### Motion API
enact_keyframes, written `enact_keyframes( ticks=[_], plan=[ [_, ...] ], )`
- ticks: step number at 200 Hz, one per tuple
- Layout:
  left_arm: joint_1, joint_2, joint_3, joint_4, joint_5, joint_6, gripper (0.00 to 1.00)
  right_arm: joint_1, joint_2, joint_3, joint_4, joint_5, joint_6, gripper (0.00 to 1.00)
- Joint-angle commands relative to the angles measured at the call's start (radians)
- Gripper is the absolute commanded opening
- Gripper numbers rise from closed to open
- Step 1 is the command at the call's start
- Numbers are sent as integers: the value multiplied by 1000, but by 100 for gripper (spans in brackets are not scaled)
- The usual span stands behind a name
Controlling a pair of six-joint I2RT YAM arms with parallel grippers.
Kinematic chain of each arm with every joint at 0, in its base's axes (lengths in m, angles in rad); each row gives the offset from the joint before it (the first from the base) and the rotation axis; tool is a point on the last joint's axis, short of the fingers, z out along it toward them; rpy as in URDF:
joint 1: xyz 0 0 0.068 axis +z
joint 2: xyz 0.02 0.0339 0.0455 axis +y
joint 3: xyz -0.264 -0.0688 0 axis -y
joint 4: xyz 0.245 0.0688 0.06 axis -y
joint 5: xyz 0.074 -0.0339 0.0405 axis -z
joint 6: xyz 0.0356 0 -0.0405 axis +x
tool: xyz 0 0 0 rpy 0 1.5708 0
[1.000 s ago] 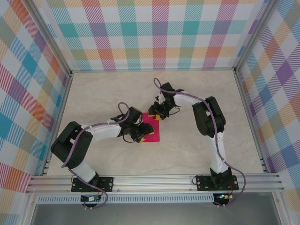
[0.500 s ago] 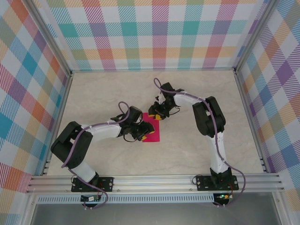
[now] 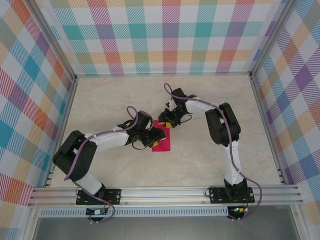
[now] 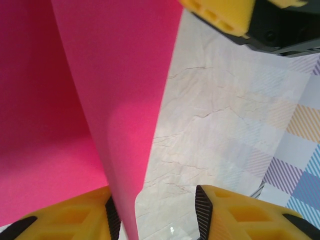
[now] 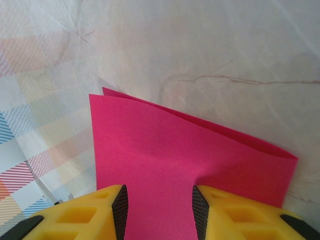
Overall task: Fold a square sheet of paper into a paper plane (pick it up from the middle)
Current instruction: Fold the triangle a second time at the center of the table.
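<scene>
The square sheet of paper (image 3: pixel 165 145) is magenta-pink and lies mid-table, folded over into two layers (image 5: pixel 165 145). My left gripper (image 3: pixel 156 139) is over its left side. In the left wrist view a raised flap of the sheet (image 4: pixel 115 75) runs down against the left finger (image 4: pixel 75 220), and bare table fills the gap up to the right pad, so my left gripper (image 4: pixel 157 212) is open. My right gripper (image 3: pixel 167 123) is at the sheet's far edge. Its fingers (image 5: pixel 95 212) stand apart on the paper, and my right gripper (image 5: pixel 160 210) is open, one finger denting the sheet.
The pale marble tabletop (image 3: pixel 210 150) stretches round the paper on all sides. Checked walls (image 3: pixel 165 35) close off the back and both sides. One yellow finger of the right gripper (image 4: pixel 220 15) is close above the sheet in the left wrist view.
My left gripper has risen a little over the paper, and its jaws have narrowed. The right gripper has stayed put.
</scene>
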Motion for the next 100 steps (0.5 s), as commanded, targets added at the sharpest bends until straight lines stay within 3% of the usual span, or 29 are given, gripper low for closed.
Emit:
enact_keyframes(
  ticks=[1, 59, 100],
  plan=[
    [-15, 26, 43, 47, 32, 19, 44, -5, 52, -11, -62, 40, 6, 43],
    [-15, 16, 35, 73, 35, 23, 44, -5, 60, 5, -79, 38, 7, 42],
    [-15, 62, 51, 86, 15, 49, 43, -9, 22, 29, -53, -54, 21, 42]
  ],
)
